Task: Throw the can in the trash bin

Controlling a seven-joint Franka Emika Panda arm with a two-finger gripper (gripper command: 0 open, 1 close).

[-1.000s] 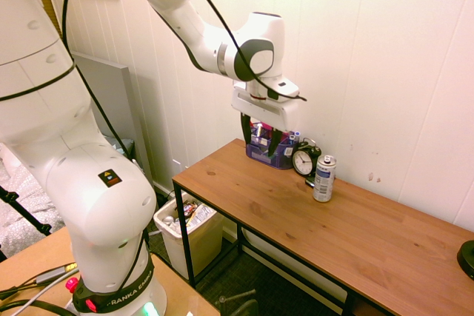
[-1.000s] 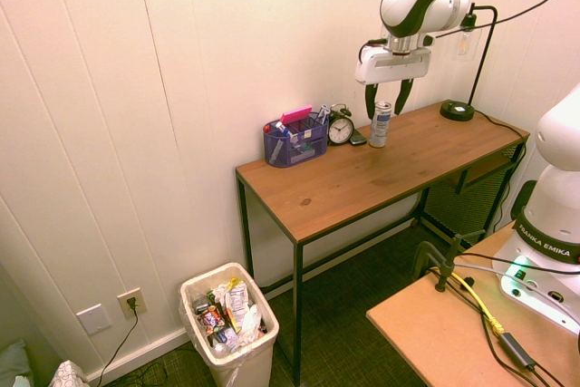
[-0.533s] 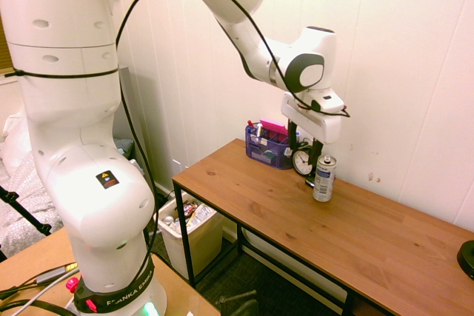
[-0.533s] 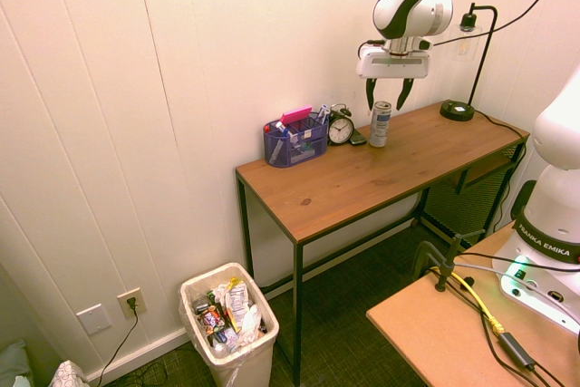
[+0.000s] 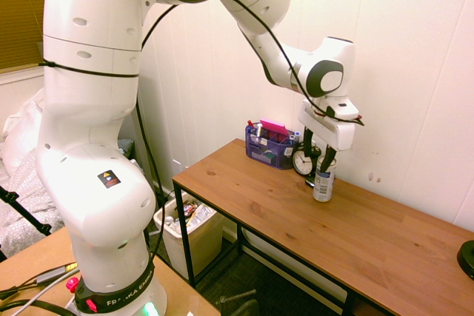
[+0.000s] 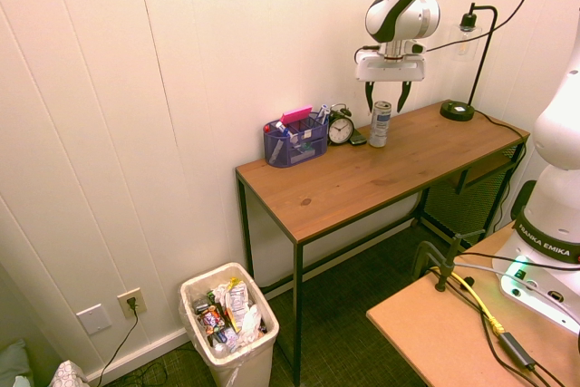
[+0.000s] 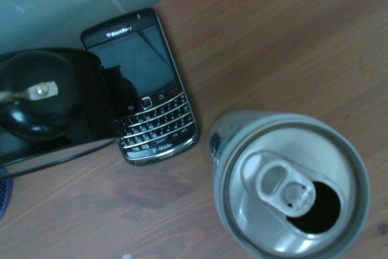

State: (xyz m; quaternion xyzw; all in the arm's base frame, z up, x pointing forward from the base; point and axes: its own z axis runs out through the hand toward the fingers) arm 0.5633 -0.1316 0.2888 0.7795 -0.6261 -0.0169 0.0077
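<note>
We've got the hand [image 6: 386,99] spread wide, straddling the top of the slim silver-grey can with the blue label [image 6: 381,124], which stands upright on the wooden bench [image 6: 362,178], 3 o'clock of the round black alarm clock [image 6: 341,129], ready for grabbing.

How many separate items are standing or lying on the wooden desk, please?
5: the blue organizer, the alarm clock, a phone beside the clock, the can, and a lamp base at the far end; more may be hidden.
</note>
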